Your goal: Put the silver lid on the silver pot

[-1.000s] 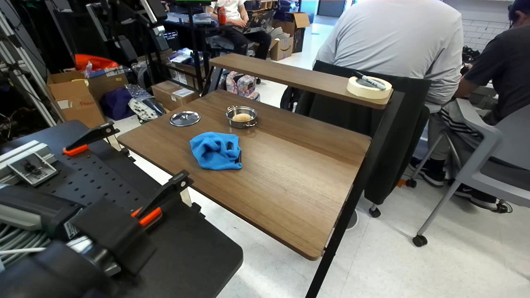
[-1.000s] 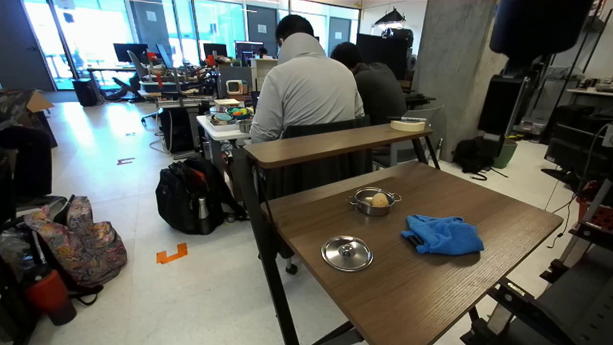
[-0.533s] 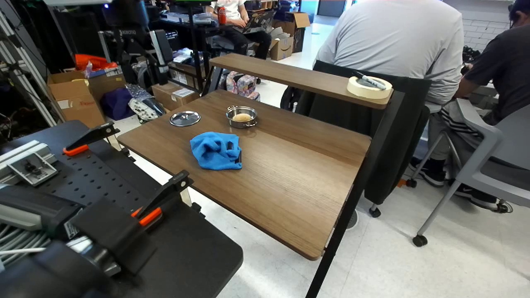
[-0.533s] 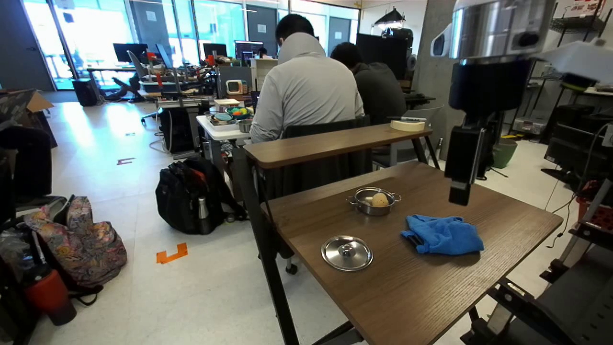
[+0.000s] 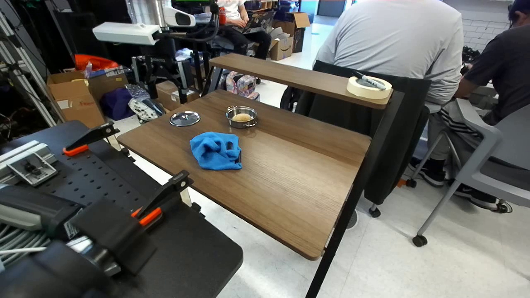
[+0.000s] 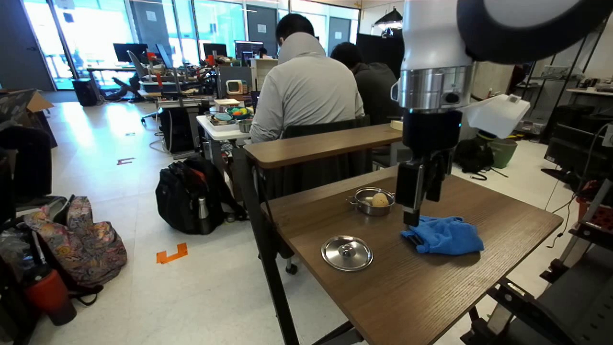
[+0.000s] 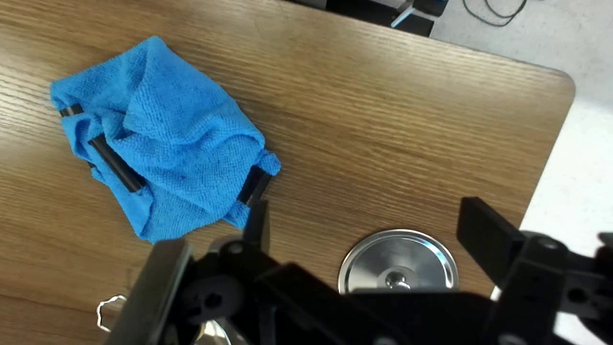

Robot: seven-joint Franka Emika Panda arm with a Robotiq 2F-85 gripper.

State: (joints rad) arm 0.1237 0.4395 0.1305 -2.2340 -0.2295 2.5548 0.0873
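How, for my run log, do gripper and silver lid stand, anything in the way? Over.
Gripper open, holding nothing. Silver lid on table, knob up, not yet on silver pot. Blue cloth off the lid-to-pot line, probably no obstacle.

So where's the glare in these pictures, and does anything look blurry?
In an exterior view, the glass wall is washed out and the floor gleams white; in an exterior view, a pale sheen covers part of the wooden tabletop; in the wrist view, the silver lid has a bright streak near its rim, and the tool looks soft, perhaps out of focus.
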